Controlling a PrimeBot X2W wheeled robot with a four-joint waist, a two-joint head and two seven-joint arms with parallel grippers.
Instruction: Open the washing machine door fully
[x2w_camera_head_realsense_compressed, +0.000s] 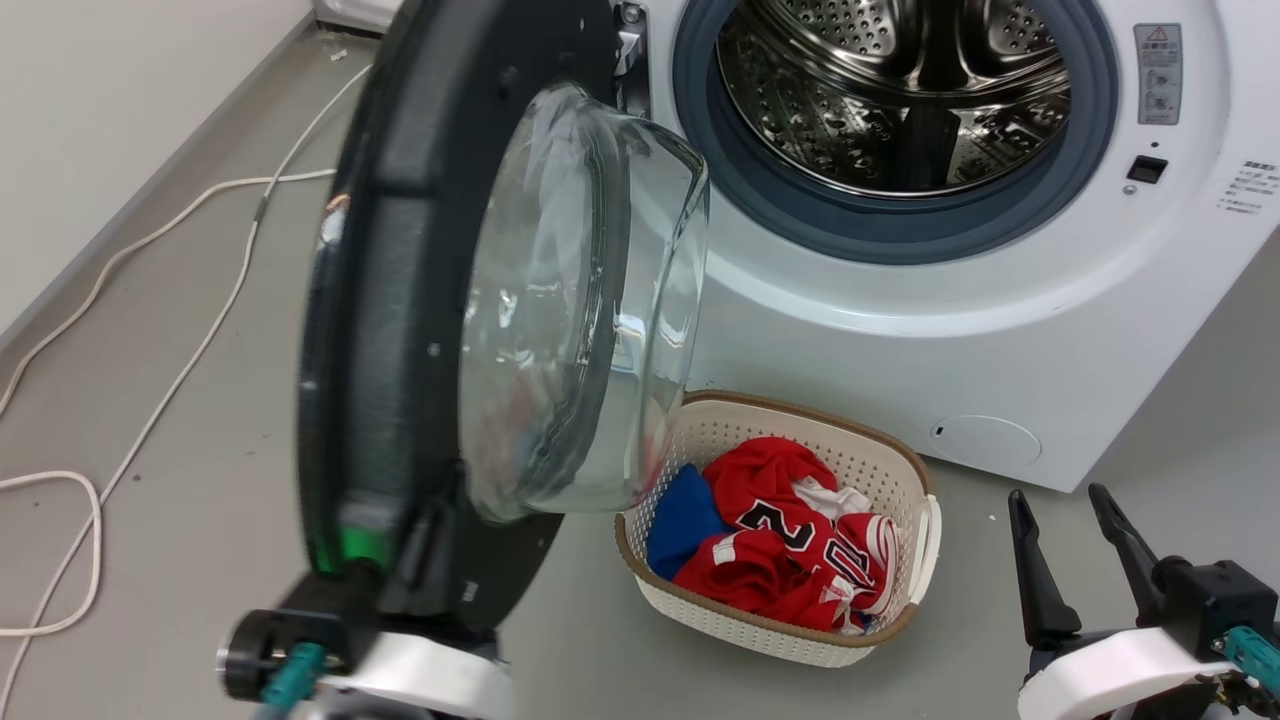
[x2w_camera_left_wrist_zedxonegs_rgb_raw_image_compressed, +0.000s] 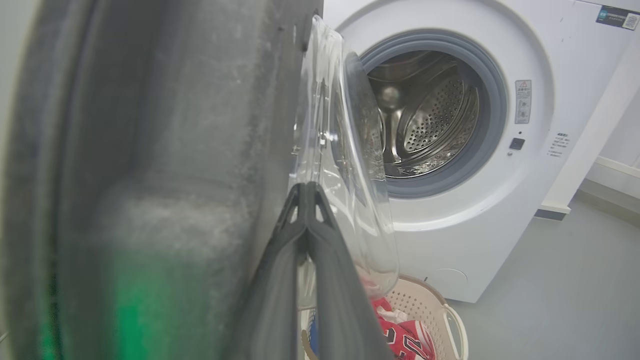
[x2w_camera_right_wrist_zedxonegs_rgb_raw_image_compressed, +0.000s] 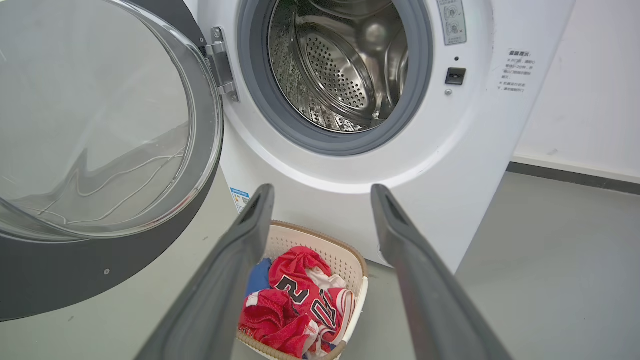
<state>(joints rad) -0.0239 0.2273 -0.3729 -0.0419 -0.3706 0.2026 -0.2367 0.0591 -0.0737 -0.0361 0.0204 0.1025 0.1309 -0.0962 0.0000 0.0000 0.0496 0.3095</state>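
door open and standing out from the machine, left fingers closed beside it

the washing machine door (x2w_camera_head_realsense_compressed: 400, 300) hangs from its hinge (x2w_camera_right_wrist_zedxonegs_rgb_raw_image_compressed: 222, 65) at 9 o'clock of the steel drum (x2w_camera_head_realsense_compressed: 900, 90) and is seen nearly edge-on in the head view, with its clear glass bowl (x2w_camera_head_realsense_compressed: 580, 300) bulging toward 3 o'clock. in the left wrist view the left gripper (x2w_camera_left_wrist_zedxonegs_rgb_raw_image_compressed: 306, 187) has its jaws drawn narrow, tips meeting with nothing between them, lying along the door's dark inner face just beside the bowl. the right gripper (x2w_camera_head_realsense_compressed: 1058, 495) sits at 4 o'clock of the head view, jaws spread wide and empty, well apart from the door. a white basket (x2w_camera_head_realsense_compressed: 905, 470) of red clothes (x2w_camera_head_realsense_compressed: 790, 540) stands on the floor at 6 o'clock of the drum, near the bowl's lower edge.
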